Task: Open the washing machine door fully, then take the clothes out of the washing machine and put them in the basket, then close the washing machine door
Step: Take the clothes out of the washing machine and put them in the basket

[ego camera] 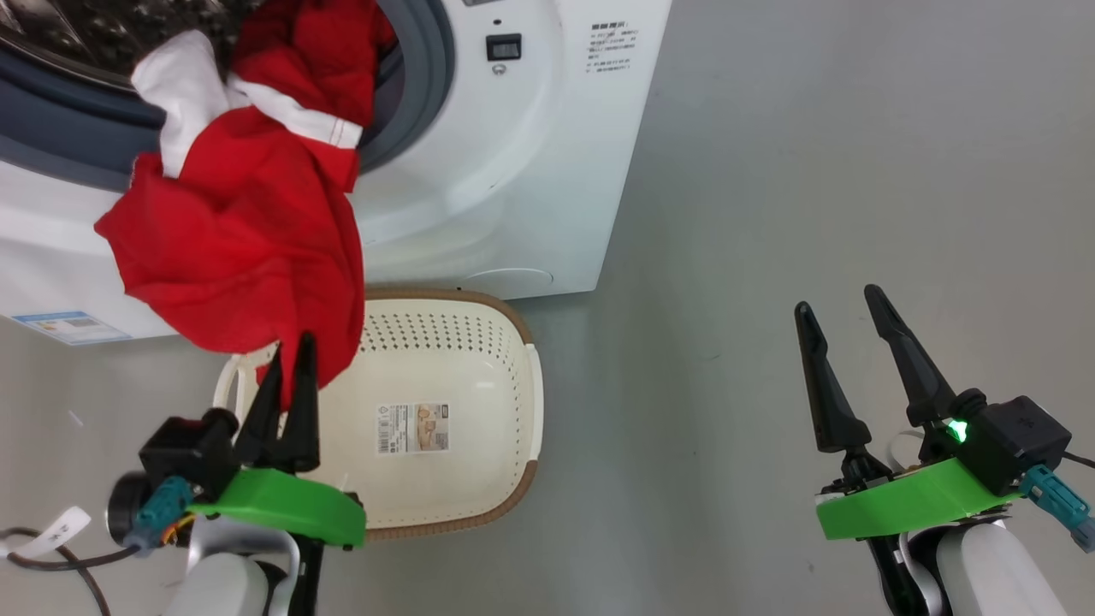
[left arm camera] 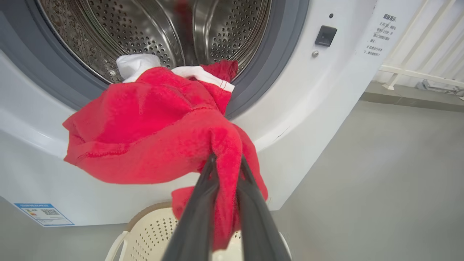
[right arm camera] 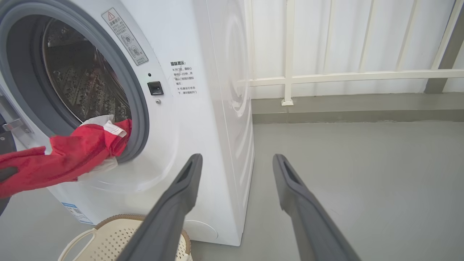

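Note:
Red clothes (ego camera: 239, 231) with white trim hang out of the washing machine (ego camera: 513, 171) mouth, trailing from the steel drum (left arm camera: 163, 29) over the grey gasket down above the basket (ego camera: 445, 376). My left gripper (ego camera: 291, 351) is shut on a fold of the clothes (left arm camera: 159, 137), which shows pinched between its dark fingers (left arm camera: 197, 214) in the left wrist view. The cream basket stands on the floor in front of the machine, holding nothing. My right gripper (ego camera: 843, 312) is open over bare floor to the right, well apart from the machine. The washing machine door is out of view.
Grey floor (ego camera: 813, 171) spreads to the right of the machine. A white railing (right arm camera: 344, 76) and a low kerb run behind it. A blue label sticker (ego camera: 73, 325) sits low on the machine's front. A cable (ego camera: 43, 556) lies at the lower left.

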### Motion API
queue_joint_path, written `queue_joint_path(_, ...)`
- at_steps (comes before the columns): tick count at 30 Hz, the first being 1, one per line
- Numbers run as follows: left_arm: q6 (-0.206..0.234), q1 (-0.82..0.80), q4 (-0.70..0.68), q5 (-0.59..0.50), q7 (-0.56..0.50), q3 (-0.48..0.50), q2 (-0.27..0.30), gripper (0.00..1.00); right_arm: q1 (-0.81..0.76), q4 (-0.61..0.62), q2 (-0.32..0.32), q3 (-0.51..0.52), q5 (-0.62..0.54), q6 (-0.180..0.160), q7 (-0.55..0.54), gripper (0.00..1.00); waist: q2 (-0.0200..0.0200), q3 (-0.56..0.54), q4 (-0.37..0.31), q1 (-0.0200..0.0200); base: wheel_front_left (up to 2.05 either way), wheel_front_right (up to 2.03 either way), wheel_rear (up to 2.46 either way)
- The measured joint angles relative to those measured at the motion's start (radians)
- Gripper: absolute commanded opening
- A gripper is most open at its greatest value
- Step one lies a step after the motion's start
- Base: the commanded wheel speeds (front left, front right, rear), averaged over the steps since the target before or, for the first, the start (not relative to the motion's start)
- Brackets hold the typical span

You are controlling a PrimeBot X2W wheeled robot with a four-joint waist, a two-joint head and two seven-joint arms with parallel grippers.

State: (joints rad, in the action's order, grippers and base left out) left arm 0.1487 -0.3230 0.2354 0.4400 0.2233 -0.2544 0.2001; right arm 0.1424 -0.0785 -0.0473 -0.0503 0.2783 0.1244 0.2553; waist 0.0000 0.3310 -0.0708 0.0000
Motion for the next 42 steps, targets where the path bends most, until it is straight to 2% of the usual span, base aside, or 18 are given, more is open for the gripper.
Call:
queue_joint_path(13,-0.063,-0.076,0.308,0.028,0.022,-0.002,-0.064,0.00,0.002,0.007,0.000,-0.004,0.002,0.000,0.000,1.00,0.0000,0.045,-0.021,0.0000,0.00,0.00,0.00)
queue_joint_path(23,-0.142,-0.216,0.612,0.042,0.026,0.004,-0.103,0.00,0.015,0.009,0.000,-0.024,0.003,0.000,0.000,1.00,0.0001,0.102,-0.039,0.0000,0.00,0.00,0.00)
queue_joint_path(31,-0.186,-0.291,0.755,0.052,0.026,0.019,-0.129,0.00,0.048,0.011,0.000,-0.030,0.003,0.000,0.000,1.00,0.0000,0.149,-0.056,0.0000,0.00,0.00,0.00)
queue_joint_path(42,-0.211,-0.387,0.905,0.053,0.026,0.046,-0.147,0.00,0.072,0.018,0.000,-0.035,0.004,0.000,0.000,1.00,0.0000,0.222,-0.084,0.0000,0.00,0.00,0.00)
